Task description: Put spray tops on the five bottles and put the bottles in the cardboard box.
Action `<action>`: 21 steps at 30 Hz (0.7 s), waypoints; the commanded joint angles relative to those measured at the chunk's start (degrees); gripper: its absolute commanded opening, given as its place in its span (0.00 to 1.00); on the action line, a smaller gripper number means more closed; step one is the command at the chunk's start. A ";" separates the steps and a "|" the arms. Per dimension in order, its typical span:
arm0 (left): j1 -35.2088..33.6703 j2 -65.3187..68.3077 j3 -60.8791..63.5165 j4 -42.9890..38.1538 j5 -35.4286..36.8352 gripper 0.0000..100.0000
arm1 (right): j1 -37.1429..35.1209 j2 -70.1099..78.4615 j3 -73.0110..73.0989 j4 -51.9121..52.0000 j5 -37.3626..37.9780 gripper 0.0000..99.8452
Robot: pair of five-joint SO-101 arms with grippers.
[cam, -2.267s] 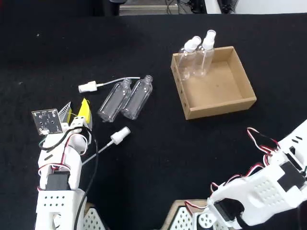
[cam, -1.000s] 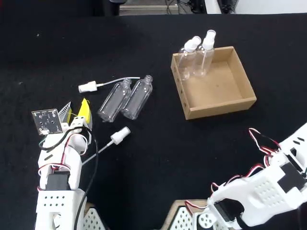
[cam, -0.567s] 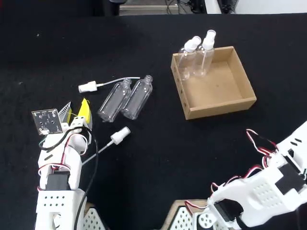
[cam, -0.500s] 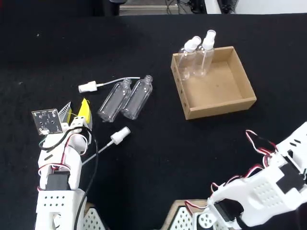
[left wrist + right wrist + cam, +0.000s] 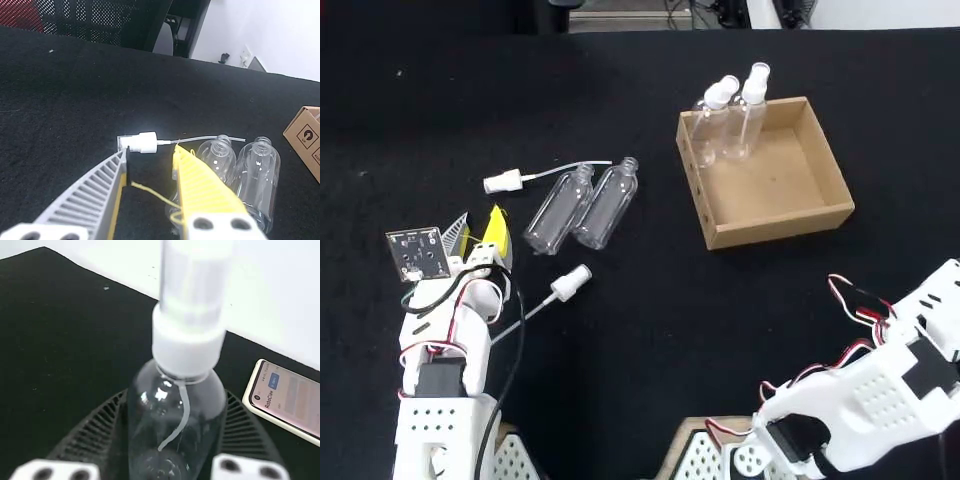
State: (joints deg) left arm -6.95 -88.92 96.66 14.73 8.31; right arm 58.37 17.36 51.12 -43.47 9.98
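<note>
The cardboard box point(image 5: 825, 215) sits at the back right with two capped bottles point(image 5: 732, 112) standing in its far left corner. Two open clear bottles point(image 5: 582, 205) lie side by side at centre left. One spray top point(image 5: 505, 181) with its tube lies beyond them, another spray top point(image 5: 570, 282) nearer the front. My left gripper point(image 5: 480, 222) is open, just short of the far spray top point(image 5: 142, 142), beside the bottles point(image 5: 235, 162). My right gripper point(image 5: 174, 410) is shut on a clear bottle point(image 5: 172, 390) that carries a white spray top point(image 5: 189, 335). The right arm point(image 5: 880, 390) is at the front right.
A phone point(image 5: 287, 400) lies on the black cloth behind the held bottle. A corner of the box point(image 5: 306, 137) shows in the left wrist view. Open black table lies between the lying bottles and the box.
The right arm has shifted slightly toward the front edge in the high view. The left arm, the bottles and the spray tops have not moved.
</note>
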 commanded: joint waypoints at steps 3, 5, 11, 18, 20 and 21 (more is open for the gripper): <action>0.66 -0.26 1.19 0.18 0.18 0.15 | 1.76 -0.40 -2.33 -1.49 0.35 0.01; 0.66 -0.26 1.19 0.18 0.18 0.15 | 2.02 -0.84 -2.42 -2.99 0.26 0.02; 0.66 -0.26 1.19 0.18 0.18 0.15 | 1.49 -8.75 0.22 -3.08 0.18 0.01; 0.66 -0.26 1.19 0.18 0.18 0.15 | -7.38 -30.02 6.46 5.63 0.18 0.01; 0.66 -0.26 1.19 0.18 0.18 0.15 | -11.16 -35.82 4.88 13.19 0.18 0.01; 0.66 -0.26 1.19 0.18 0.18 0.15 | -13.36 -38.20 3.91 16.79 -0.09 0.01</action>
State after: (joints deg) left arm -6.95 -88.92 96.66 14.73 8.31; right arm 50.73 -10.77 57.98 -35.82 10.07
